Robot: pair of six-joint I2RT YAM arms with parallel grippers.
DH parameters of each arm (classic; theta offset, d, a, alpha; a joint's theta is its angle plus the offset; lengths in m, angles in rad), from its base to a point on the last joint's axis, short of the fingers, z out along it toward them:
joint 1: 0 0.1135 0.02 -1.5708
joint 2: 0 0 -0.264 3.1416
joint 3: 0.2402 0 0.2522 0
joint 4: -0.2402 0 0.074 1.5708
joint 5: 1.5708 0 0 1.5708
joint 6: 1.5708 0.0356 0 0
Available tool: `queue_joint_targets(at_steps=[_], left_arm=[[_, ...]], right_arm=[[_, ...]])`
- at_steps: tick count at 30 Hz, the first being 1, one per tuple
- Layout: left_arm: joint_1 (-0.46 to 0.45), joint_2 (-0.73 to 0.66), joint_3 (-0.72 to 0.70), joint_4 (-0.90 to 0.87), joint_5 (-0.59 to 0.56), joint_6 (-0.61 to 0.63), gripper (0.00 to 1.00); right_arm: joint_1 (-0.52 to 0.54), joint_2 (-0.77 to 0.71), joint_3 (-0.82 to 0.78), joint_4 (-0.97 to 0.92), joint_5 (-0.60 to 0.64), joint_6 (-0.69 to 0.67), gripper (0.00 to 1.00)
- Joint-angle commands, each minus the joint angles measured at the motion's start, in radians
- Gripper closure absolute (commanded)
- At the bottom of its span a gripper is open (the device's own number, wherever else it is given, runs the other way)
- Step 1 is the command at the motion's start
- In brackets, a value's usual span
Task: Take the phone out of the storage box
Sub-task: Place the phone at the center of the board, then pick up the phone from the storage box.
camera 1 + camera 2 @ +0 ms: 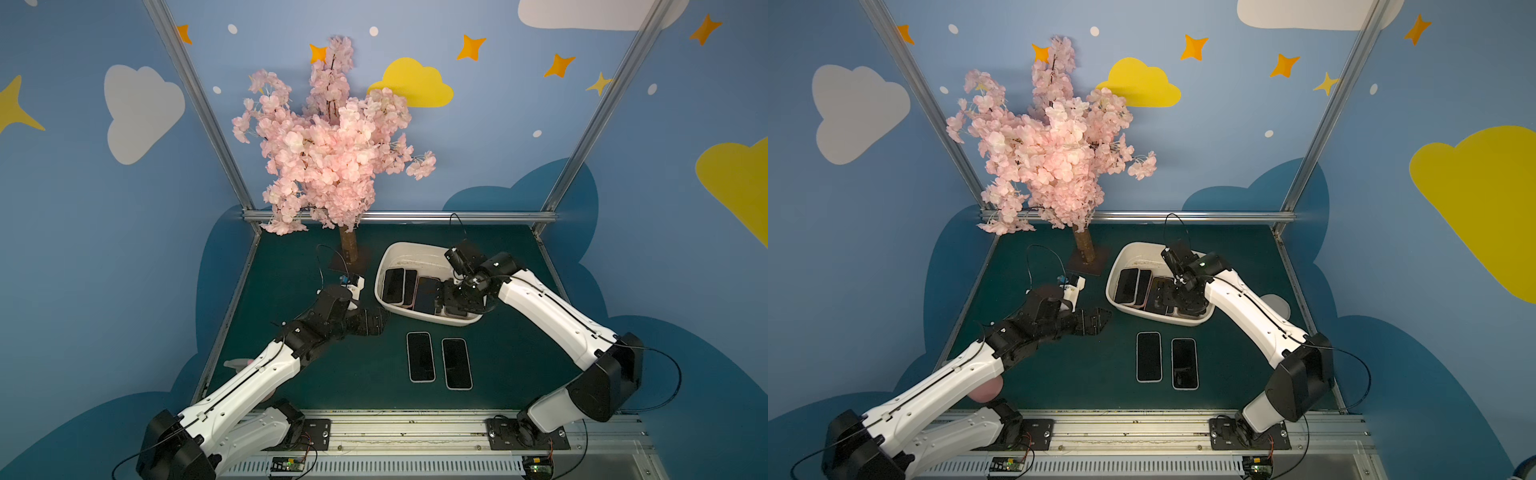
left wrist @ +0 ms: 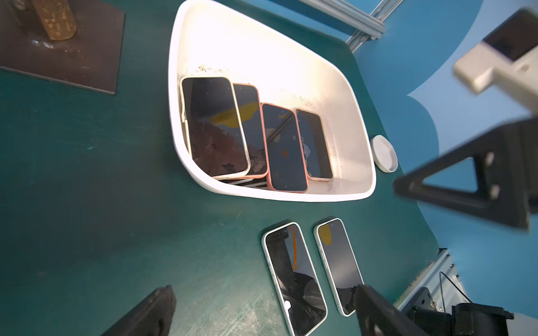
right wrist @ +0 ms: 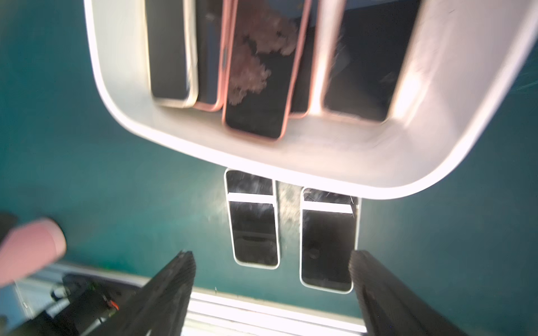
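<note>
So far we count two phones (image 1: 420, 356) out on the green mat (image 1: 332, 374), at least four more phones (image 2: 286, 148) left inside the storage box (image 2: 262, 58), with our right gripper (image 3: 272, 253) above them and left gripper (image 2: 265, 289) beside it, both spread and empty.

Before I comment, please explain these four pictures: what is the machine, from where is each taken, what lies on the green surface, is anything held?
It is a robot with two arms, each ending in a claw. Two pictures look down on the whole scene; two come from cameras on the wrists. On the green mat stand a blossom tree and a white storage box holding several phones; two more phones lie before it. The left claw sits beside the box, the right claw hangs over it. Both are open and empty.
</note>
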Motion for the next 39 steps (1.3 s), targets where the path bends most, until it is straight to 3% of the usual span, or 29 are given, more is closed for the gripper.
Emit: queue_joint_targets(at_steps=[1, 7, 19, 39], left_arm=[[0.014, 0.005, 0.027, -0.012, 0.020, 0.022, 0.00], [0.038, 0.005, 0.018, -0.019, 0.054, 0.045, 0.00], [0.066, -0.014, -0.012, 0.007, 0.102, 0.040, 0.00], [0.110, 0.109, 0.074, -0.014, 0.184, 0.125, 0.00]], right_arm=[[-0.066, 0.092, 0.072, -0.025, -0.049, -0.056, 0.11], [-0.199, 0.325, 0.266, -0.055, -0.288, -0.135, 0.18], [-0.253, 0.609, 0.520, -0.220, -0.027, -0.173, 0.16], [-0.290, 0.814, 0.635, -0.235, 0.041, -0.176, 0.11]])
